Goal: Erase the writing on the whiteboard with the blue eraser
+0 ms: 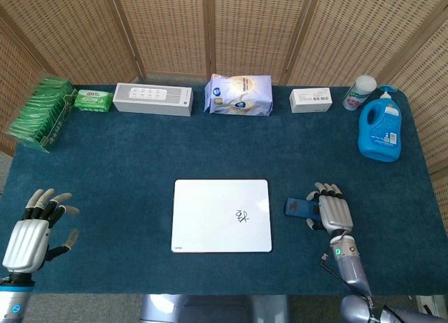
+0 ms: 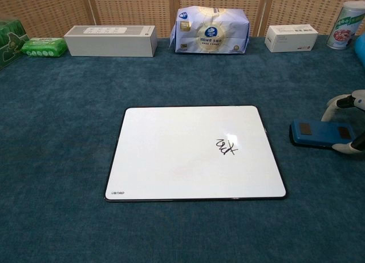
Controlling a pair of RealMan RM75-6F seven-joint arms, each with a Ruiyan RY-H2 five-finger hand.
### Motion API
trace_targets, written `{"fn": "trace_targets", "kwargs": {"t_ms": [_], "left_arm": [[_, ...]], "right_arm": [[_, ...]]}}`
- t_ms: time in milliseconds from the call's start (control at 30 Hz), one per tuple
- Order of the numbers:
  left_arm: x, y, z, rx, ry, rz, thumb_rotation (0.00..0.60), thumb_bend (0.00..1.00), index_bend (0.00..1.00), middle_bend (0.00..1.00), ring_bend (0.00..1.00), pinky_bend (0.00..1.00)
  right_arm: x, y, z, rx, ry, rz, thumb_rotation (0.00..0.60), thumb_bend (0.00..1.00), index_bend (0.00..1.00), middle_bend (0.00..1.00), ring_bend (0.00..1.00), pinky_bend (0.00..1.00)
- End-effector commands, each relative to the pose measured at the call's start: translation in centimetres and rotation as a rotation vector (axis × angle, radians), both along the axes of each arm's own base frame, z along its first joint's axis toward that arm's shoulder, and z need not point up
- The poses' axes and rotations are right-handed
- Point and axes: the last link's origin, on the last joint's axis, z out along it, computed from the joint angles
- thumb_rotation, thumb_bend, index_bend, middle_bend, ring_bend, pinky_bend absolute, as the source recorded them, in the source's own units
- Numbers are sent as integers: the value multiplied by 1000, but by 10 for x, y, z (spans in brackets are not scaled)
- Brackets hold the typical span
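Observation:
The whiteboard (image 1: 221, 215) (image 2: 195, 153) lies flat at the middle of the blue cloth, with a small black scribble (image 1: 243, 215) (image 2: 226, 147) on its right part. The blue eraser (image 1: 301, 207) (image 2: 316, 133) lies on the cloth just right of the board. My right hand (image 1: 334, 212) (image 2: 345, 101) hovers palm-down over the eraser's right end. One finger arches behind the eraser and the thumb sits by its front edge, with a gap showing. My left hand (image 1: 31, 232) is far to the left near the front edge, fingers spread and holding nothing.
Along the back edge stand a green packet box (image 1: 42, 113), a wipes pack (image 1: 92, 99), a long white box (image 1: 152, 98), a tissue pack (image 1: 238, 95), a small white box (image 1: 311, 99) and a canister (image 1: 359, 92). A blue detergent bottle (image 1: 380, 130) stands at the right.

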Motion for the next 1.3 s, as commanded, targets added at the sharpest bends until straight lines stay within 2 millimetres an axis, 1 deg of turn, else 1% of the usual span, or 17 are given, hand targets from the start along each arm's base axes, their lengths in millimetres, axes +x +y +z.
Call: {"fn": "trace_targets", "kwargs": {"t_ms": [33, 100, 167, 233, 333, 433, 600, 700, 767, 833, 1033, 1100, 1300], "left_arm": [[0, 0, 0, -1, -1, -1, 600, 418, 384, 237, 112, 0], [0, 0, 0, -1, -1, -2, 600, 417, 384, 237, 111, 0], [0, 0, 0, -1, 0, -1, 600, 417, 384, 237, 111, 0], [0, 0, 0, 1, 0, 0, 600, 417, 385, 237, 112, 0], [0, 0, 1, 3, 1, 1, 600, 417, 385, 237, 112, 0], [0, 0, 1, 4, 0, 1, 600, 417, 385, 237, 111, 0], [0, 0, 1, 2, 2, 1, 600, 417, 384, 238, 111, 0], [1, 1, 1, 5, 1, -1, 600, 417, 385, 237, 111, 0], [1, 1, 1, 6, 2, -4, 600, 417, 385, 237, 111, 0], [1, 2, 2, 7, 7, -8, 600, 417, 385, 237, 111, 0], [2, 3, 6, 18, 18, -10, 600, 417, 384, 237, 111, 0], [2, 3, 7, 18, 19, -9, 600, 418, 383, 237, 111, 0], [1, 1, 7, 18, 16, -1, 600, 417, 384, 237, 111, 0]], "right_arm": [[0, 0, 0, -4, -4, 0, 600, 273, 407, 128, 0, 0], [0, 0, 0, -7, -8, -1, 600, 272, 411, 130, 0, 0], [0, -2, 0, -16, -21, -7, 600, 272, 441, 142, 0, 1], [1, -2, 0, -27, -29, -5, 600, 273, 508, 166, 5, 4], [2, -3, 1, -38, -36, 4, 600, 274, 569, 189, 19, 9], [3, -4, 3, -42, -46, 9, 600, 276, 602, 205, 29, 12], [9, -1, 8, -36, -91, 16, 600, 281, 623, 217, 48, 13], [21, 4, 16, -25, -133, 50, 600, 281, 644, 237, 56, 15], [27, 7, 18, -19, -148, 66, 600, 281, 653, 246, 62, 16], [39, 12, 16, 7, -193, 95, 600, 280, 662, 257, 72, 16], [66, 18, 9, 56, -241, 168, 600, 280, 663, 259, 74, 16], [79, 19, 3, 73, -268, 197, 600, 280, 666, 258, 73, 16], [99, 18, -14, 123, -292, 258, 600, 280, 669, 251, 39, 0]]}}
